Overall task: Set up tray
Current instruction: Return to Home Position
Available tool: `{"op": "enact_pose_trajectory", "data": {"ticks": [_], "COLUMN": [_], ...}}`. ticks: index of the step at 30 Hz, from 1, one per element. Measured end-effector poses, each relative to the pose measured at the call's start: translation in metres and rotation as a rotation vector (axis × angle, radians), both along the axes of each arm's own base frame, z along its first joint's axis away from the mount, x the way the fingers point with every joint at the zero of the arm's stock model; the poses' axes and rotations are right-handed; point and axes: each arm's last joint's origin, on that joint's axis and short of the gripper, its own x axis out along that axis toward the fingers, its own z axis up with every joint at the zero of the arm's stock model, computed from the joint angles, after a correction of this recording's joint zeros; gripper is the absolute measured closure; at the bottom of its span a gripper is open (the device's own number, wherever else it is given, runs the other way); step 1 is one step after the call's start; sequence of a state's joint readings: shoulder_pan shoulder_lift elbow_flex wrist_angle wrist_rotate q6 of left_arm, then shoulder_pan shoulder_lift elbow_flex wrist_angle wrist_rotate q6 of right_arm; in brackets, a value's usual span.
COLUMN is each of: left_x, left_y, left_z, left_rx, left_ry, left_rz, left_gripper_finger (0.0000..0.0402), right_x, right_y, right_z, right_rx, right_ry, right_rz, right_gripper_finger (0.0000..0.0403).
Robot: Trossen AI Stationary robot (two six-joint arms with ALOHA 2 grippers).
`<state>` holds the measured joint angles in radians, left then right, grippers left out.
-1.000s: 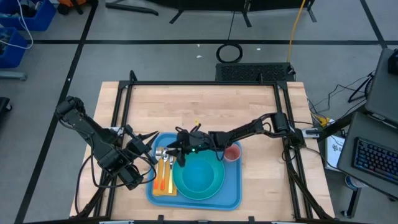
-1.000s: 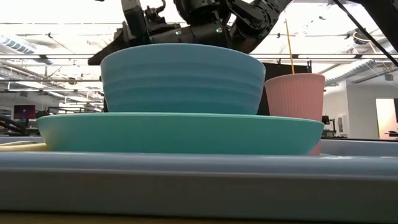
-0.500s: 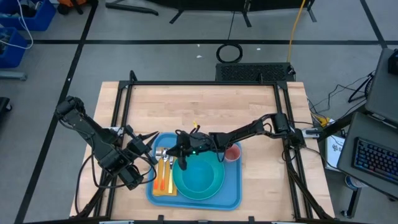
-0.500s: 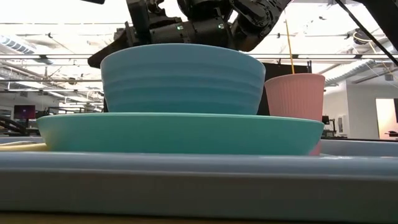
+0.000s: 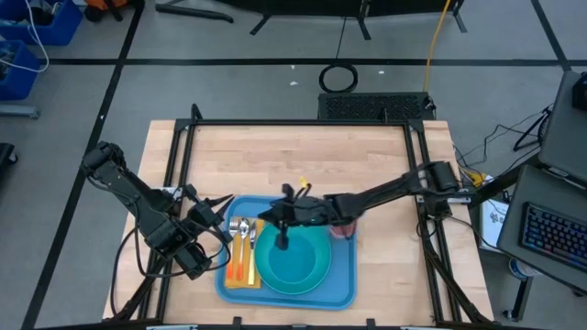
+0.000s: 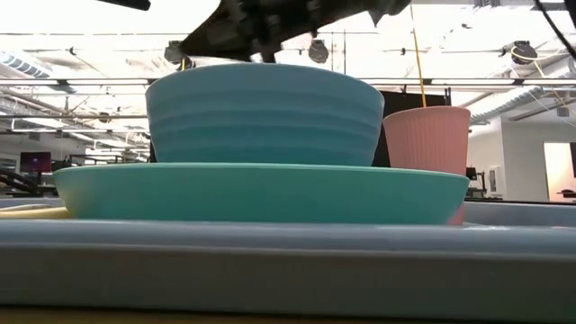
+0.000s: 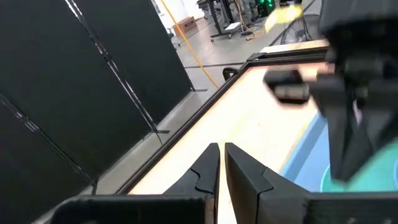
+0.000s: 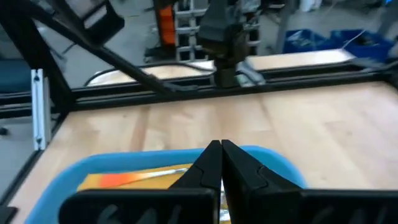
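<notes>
Right arm (image 5: 376, 193) pulled back, above tray (image 5: 344, 280) | jaws clenched | left arm (image 5: 138, 195) beside tray, jaws clenched

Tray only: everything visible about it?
The tray is a large flat blue plastic rectangle, rounded corners, raised rim, lying level on the wooden table between the arms. It carries a napkin with cutlery at left, a turquoise plate under a bowl, and a pink cup. The right tool hangs shut above it; the left tool waits beside it.
</notes>
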<state>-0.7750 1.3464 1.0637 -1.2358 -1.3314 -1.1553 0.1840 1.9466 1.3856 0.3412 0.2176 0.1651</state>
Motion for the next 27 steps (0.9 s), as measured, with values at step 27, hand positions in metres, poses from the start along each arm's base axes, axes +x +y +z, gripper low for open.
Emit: {"op": "enact_pose_trajectory", "data": {"ticks": [27], "left_x": [0.001], "left_y": [-0.001], "left_z": [0.000], "left_rx": [-0.061], "left_ry": [-0.082], "left_rz": [0.017], "left_gripper_finger": [0.0377], "right_x": [-0.213], "right_y": [-0.011], "right_z": [0.011], "right_rx": [-0.005], "right_ry": [-0.340], "right_rz": [-0.028], "right_gripper_finger": [0.0403]}}
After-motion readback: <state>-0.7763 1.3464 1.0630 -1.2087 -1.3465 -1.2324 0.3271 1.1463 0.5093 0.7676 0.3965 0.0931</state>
